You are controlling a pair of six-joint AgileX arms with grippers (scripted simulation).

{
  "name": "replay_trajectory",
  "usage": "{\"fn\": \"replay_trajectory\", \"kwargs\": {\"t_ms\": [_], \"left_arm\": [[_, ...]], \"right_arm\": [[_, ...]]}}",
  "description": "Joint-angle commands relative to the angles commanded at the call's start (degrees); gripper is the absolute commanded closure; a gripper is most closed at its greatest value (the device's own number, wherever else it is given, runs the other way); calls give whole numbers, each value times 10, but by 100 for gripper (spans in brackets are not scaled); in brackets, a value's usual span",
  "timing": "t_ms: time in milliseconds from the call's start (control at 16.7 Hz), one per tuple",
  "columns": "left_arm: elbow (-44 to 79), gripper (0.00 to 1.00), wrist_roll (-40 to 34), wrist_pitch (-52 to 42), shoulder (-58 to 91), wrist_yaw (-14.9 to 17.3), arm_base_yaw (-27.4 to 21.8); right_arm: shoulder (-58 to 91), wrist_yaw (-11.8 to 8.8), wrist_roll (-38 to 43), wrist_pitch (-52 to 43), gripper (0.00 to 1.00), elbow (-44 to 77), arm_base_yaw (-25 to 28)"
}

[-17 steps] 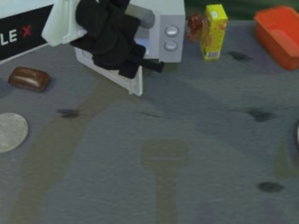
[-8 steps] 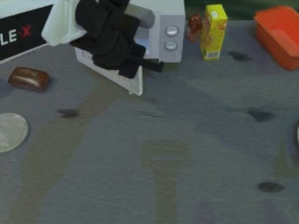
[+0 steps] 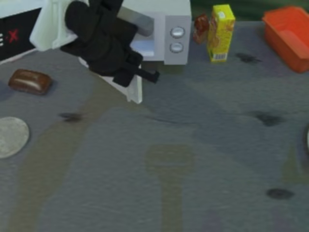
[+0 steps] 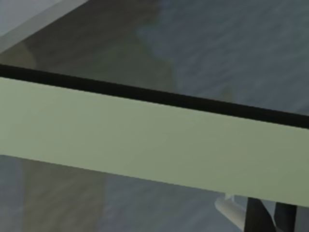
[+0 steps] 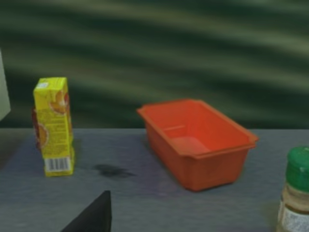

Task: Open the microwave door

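The white microwave [image 3: 175, 19] stands at the table's back, its two silver knobs [image 3: 177, 39] facing forward. The microwave door [image 3: 135, 91] is swung out from the cavity, hinged at the left, its free edge pointing toward the table's front. My left gripper [image 3: 141, 72] is over that free edge, shut on the door's grey handle [image 4: 232, 211]. In the left wrist view the door's pale edge [image 4: 145, 140] fills the picture, with black fingers [image 4: 260, 218] beside the handle. My right arm is out of the top view; a dark part of my right gripper [image 5: 94, 217] shows in its wrist view.
A yellow carton [image 3: 220, 33] and a red-brown packet [image 3: 201, 28] stand right of the microwave. An orange bin [image 3: 288, 36] sits at the back right. A brown loaf [image 3: 30, 81] and a grey plate [image 3: 9, 137] lie at the left. A green-lidded jar [image 5: 295, 193] stands near the right arm.
The door has swung farther out and to the left, showing more of the cavity. My left gripper has moved left with it.
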Motion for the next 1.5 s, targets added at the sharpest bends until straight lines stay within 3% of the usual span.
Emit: {"fn": "replay_trajectory", "kwargs": {"t_ms": [240,1500], "left_arm": [[-12,100,27,6,-17,15,10],[-12,100,27,6,-17,15,10]], "right_arm": [[0,0,0,0,0,0,0],[0,0,0,0,0,0,0]]}}
